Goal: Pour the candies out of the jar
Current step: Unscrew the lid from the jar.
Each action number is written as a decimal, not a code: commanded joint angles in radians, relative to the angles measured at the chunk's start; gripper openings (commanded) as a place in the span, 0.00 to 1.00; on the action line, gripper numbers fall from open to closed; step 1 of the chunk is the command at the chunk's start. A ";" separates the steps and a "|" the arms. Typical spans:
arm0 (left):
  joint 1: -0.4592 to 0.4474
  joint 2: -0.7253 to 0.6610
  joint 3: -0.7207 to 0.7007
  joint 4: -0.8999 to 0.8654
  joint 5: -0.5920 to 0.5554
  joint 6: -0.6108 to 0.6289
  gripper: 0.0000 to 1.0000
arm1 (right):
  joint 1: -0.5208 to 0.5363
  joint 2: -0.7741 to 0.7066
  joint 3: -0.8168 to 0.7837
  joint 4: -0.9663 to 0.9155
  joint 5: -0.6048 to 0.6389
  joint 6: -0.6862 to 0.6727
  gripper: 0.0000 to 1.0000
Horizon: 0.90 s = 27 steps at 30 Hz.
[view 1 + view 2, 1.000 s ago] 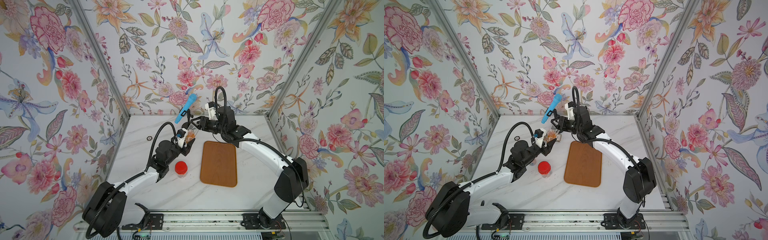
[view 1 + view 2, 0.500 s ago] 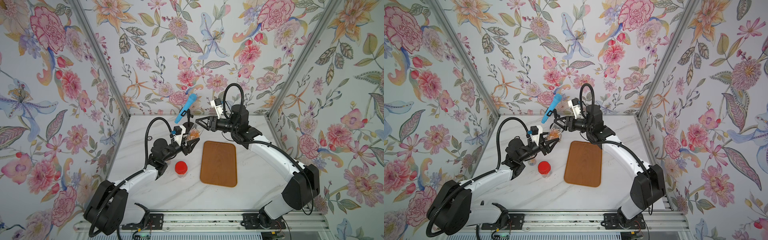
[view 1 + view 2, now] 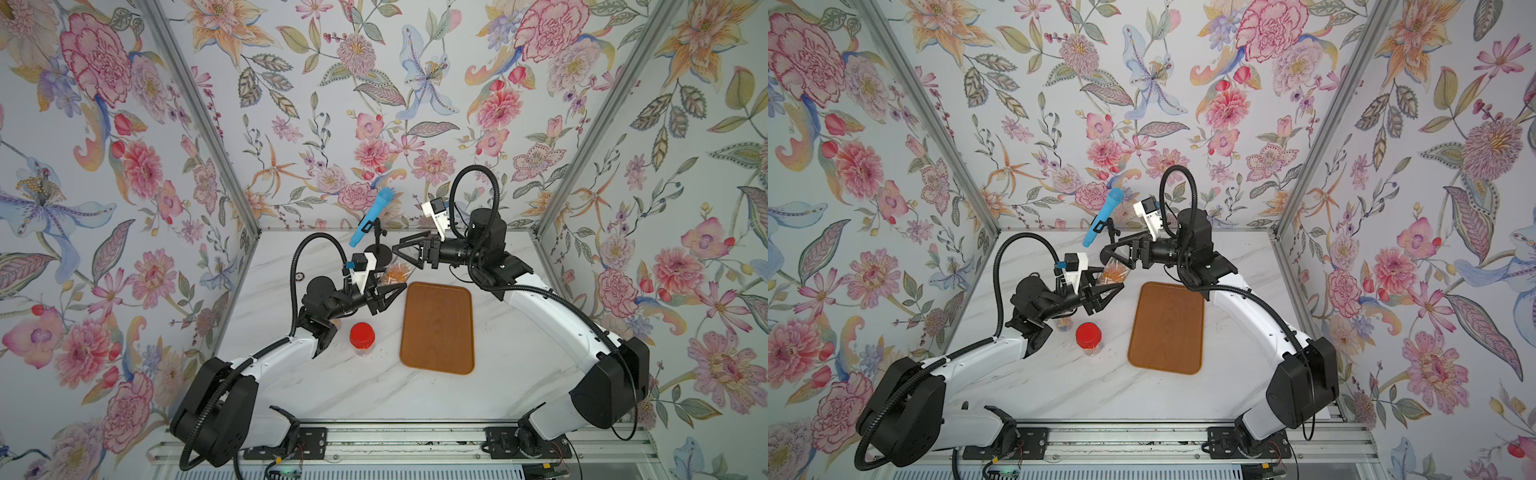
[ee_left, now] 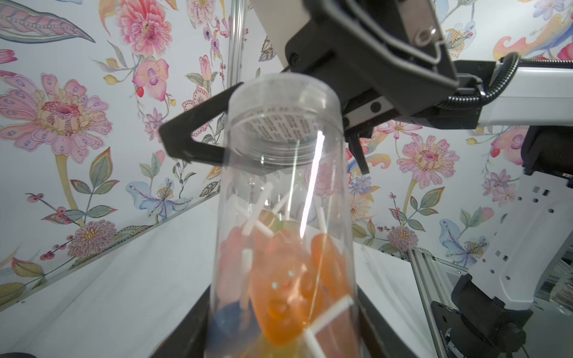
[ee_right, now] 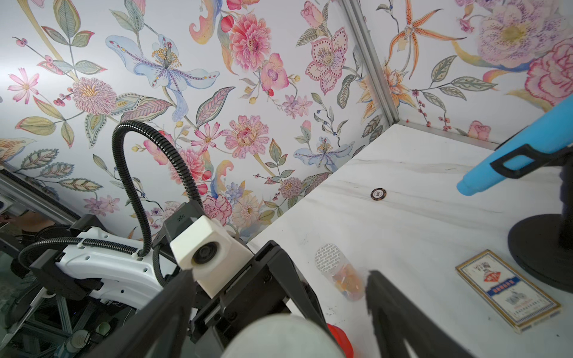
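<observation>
Marble table carries 1 wooden tray, 1 red-lidded jar, 1 microphone stand, 1 card box.

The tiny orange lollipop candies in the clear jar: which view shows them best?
Left wrist view: the candies are close, sticks distinct. Both top views show a small orange cluster; right wrist view, a blur.
</observation>
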 commanded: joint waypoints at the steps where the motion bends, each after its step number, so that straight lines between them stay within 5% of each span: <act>1: -0.007 -0.027 0.023 -0.010 0.016 0.083 0.00 | -0.030 -0.015 0.028 -0.010 -0.008 0.045 1.00; 14: -0.016 -0.074 -0.027 -0.145 -0.385 0.226 0.00 | 0.037 -0.049 0.057 -0.215 0.430 0.052 0.97; 27: -0.070 -0.123 -0.080 -0.113 -0.570 0.326 0.00 | 0.102 0.035 0.045 -0.085 0.531 0.149 0.84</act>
